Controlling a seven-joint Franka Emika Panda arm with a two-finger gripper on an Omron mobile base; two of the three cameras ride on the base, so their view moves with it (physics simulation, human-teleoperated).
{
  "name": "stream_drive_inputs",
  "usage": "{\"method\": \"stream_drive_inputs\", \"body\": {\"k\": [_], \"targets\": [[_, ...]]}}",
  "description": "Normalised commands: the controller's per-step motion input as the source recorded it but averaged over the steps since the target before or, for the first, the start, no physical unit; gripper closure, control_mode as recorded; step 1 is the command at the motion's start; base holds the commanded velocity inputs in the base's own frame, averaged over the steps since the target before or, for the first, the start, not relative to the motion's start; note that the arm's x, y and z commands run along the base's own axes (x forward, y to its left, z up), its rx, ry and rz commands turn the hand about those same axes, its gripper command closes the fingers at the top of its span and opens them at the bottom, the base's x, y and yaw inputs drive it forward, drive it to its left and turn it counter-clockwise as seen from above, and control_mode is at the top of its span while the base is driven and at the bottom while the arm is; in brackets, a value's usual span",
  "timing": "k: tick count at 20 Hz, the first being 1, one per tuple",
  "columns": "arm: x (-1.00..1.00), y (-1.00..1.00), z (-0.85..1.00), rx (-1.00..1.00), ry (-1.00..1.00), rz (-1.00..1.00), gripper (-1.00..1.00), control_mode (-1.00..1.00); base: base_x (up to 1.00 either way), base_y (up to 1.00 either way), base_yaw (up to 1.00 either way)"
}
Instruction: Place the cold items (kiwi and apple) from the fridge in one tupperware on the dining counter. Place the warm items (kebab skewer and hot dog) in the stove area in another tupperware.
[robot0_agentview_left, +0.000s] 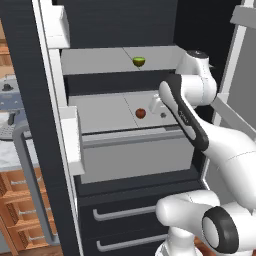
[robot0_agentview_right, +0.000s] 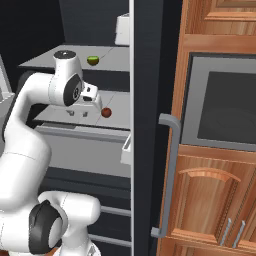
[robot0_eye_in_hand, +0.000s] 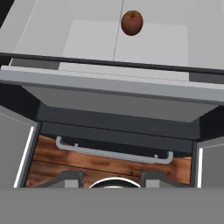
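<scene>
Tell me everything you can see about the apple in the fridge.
The apple is small, round and dull red with a darker dimple on top, as the hand view shows. It sits upright on the lower grey fridge shelf, alone, with nothing else touching it. The gripper hangs near it, apart from it.

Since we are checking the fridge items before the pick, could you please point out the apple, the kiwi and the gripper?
apple (robot0_agentview_left: 141, 113): left base view, middle of its red skin.
kiwi (robot0_agentview_left: 139, 61): left base view, middle of the fruit, upper shelf.
gripper (robot0_agentview_right: 77, 114): right base view, midway between its fingertips.
</scene>
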Motion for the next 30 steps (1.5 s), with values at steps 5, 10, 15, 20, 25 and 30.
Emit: {"method": "stream_drive_inputs", "body": {"k": [5, 10, 15, 20, 25, 30], "targets": [[0.00, 0.01, -0.01, 0.00, 0.00, 0.00, -1.00, -1.00, 0.00, 0.00, 0.00], [0.11, -0.01, -0.12, -0.03, 0.07, 0.01, -1.00, -1.00, 0.00, 0.00, 0.00], [0.35, 0.00, -0.18, 0.00, 0.00, 0.00, -1.00, -1.00, 0.00, 0.00, 0.00], [0.34, 0.00, -0.29, 0.00, -0.17, 0.00, -1.00, -1.00, 0.00, 0.00, 0.00], [0.36, 0.00, -0.29, 0.01, 0.03, -0.07, -1.00, -1.00, 0.00, 0.00, 0.00], [0.53, 0.00, -0.11, 0.00, 0.07, -0.11, -1.00, -1.00, 0.00, 0.00, 0.00]]}}
